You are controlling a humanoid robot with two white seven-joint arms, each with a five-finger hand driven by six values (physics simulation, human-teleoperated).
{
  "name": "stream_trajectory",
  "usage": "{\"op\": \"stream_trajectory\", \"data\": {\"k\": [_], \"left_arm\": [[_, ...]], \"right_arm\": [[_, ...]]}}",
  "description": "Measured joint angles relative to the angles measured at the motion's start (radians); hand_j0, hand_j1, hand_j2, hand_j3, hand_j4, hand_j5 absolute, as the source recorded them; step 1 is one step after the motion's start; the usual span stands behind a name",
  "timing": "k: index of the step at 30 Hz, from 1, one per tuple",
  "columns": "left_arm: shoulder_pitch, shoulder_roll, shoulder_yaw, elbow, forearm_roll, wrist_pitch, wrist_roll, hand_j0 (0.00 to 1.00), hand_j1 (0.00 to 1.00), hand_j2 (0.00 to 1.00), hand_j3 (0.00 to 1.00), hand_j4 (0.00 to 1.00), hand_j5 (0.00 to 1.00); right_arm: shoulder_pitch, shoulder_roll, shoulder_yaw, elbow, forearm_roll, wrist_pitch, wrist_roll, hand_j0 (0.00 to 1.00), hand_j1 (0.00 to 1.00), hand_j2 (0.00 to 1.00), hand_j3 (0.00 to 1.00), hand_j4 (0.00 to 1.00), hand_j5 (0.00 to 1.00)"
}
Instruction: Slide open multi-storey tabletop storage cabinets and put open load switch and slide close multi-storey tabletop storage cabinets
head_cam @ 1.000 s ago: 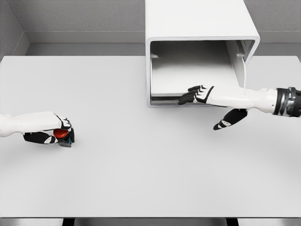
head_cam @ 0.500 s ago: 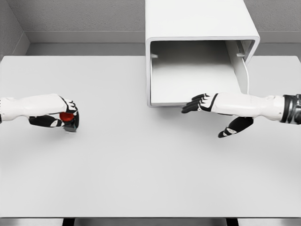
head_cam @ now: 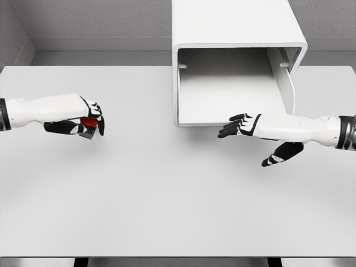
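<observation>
- Left hand: white back, black fingers and palm.
- Right hand: white back, black fingertips, black thumb.
- Forearms: smooth white shells; dark ringed cuff on each.

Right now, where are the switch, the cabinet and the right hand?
switch (head_cam: 88, 122), head view, red top showing under the left hand's fingers.
cabinet (head_cam: 233, 25), head view, white top panel.
right hand (head_cam: 245, 125), head view, back of the hand.

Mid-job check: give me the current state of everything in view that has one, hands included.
storage cabinet: open at the front, inside looks empty.
load switch: held in the left hand, off the table.
left hand: shut on the load switch.
right hand: open, fingers extended, holding nothing, just in front of the cabinet opening.
table: bare where visible.
</observation>
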Motion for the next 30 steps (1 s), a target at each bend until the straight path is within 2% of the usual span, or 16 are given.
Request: {"op": "stream_trajectory", "data": {"k": [11, 24, 30], "left_arm": [[-0.044, -0.031, 0.0, -0.008, 0.004, 0.0, 0.001, 0.43, 0.43, 0.43, 0.43, 0.43, 0.43], [-0.084, -0.079, 0.0, -0.023, 0.008, 0.0, 0.006, 0.43, 0.43, 0.43, 0.43, 0.43, 0.43], [-0.094, -0.09, 0.0, -0.047, 0.015, 0.0, 0.007, 0.43, 0.43, 0.43, 0.43, 0.43, 0.43]], "right_arm": [[-0.011, -0.052, -0.003, -0.006, -0.003, 0.0, -0.048, 1.0, 1.0, 1.0, 1.0, 1.0, 1.0], [-0.028, -0.038, -0.021, -0.007, -0.012, 0.0, -0.074, 1.0, 1.0, 1.0, 1.0, 1.0, 1.0], [-0.026, -0.004, -0.026, 0.021, -0.013, 0.0, -0.065, 1.0, 1.0, 1.0, 1.0, 1.0, 1.0]]}}
